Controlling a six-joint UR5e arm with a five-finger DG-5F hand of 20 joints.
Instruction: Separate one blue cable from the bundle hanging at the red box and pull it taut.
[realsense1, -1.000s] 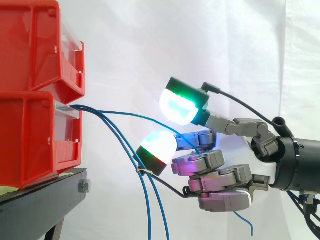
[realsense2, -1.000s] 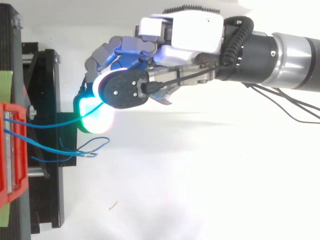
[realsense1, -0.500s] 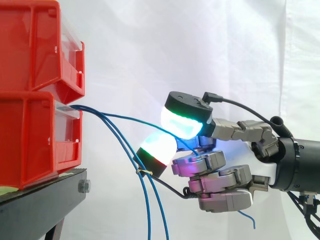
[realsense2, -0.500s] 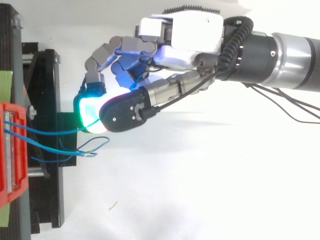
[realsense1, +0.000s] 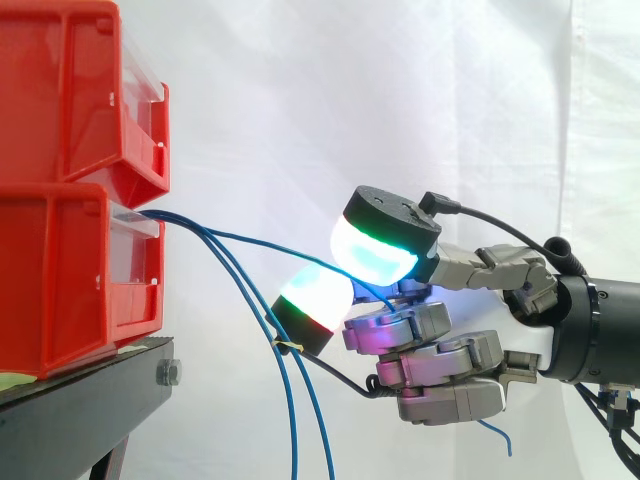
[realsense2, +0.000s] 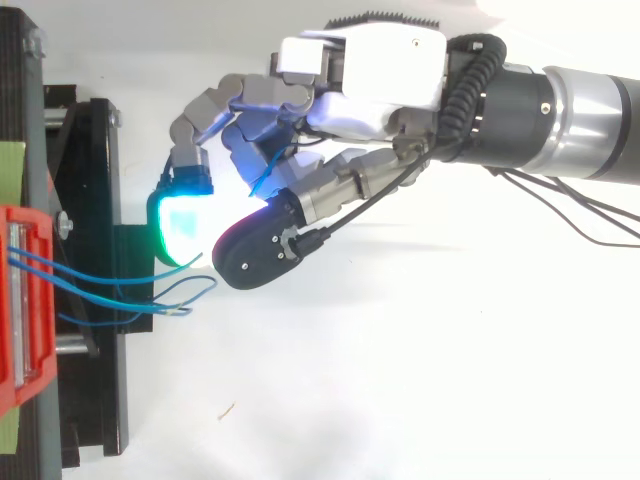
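The hand (realsense1: 450, 365) comes in from the right at about the lower bin's height with its fingers curled. Its thumb pad (realsense1: 375, 255) glows cyan-green on top, and another fingertip (realsense1: 318, 292) sits lower and further left. From above we see a gap between those two pads.

Over on the left, the upper red bin (realsense1: 70, 90) is stacked on the lower red bin (realsense1: 60, 280) on a black stand (realsense1: 90, 400). We can't tell what's inside either. All the cables come out of the lower one's front.

One blue cable (realsense1: 270, 240) arcs right on its own and slips under the thumb pad into the curled fingers, which have hold of it. Its loose end pokes out below the hand. It's curved, not straight. The other blue cables (realsense1: 290, 400) droop between bin and hand, joined by a small tie (realsense1: 285, 343).
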